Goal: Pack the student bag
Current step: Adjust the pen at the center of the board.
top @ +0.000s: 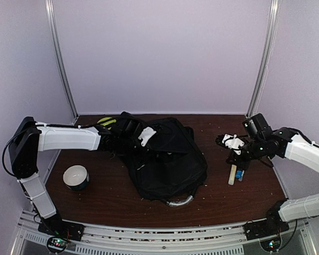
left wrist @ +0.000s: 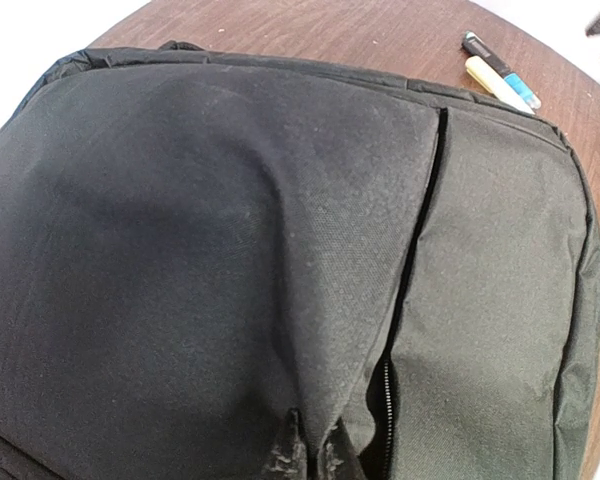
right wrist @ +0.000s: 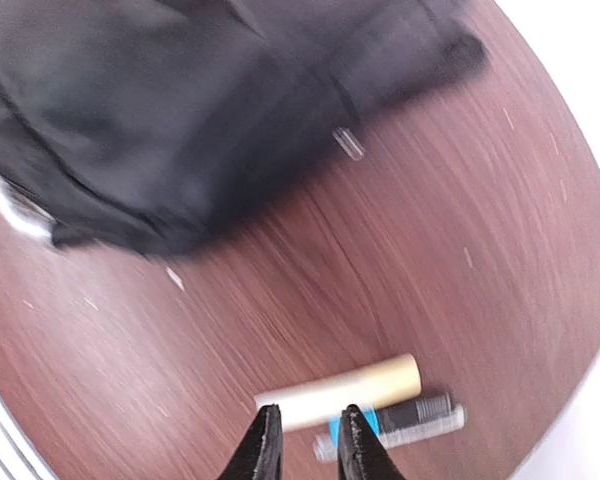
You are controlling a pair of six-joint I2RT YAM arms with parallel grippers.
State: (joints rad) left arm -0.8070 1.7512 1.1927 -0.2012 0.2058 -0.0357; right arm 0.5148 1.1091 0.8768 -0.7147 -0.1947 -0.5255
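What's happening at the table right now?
The left gripper is shut on a fold of fabric on the student bag, beside its partly open zipper. The right gripper hovers, jaws slightly apart and empty, just above a cream marker and a blue-and-black pen lying on the table. Neither is packed yet.

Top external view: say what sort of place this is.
Probably a robot test booth: plain walls between metal posts, left arm and right arm bolted to a rail, a student bag staged on the wooden table.

Soft even light; motion blur smears the student bag (right wrist: 180,110) in the right wrist view.
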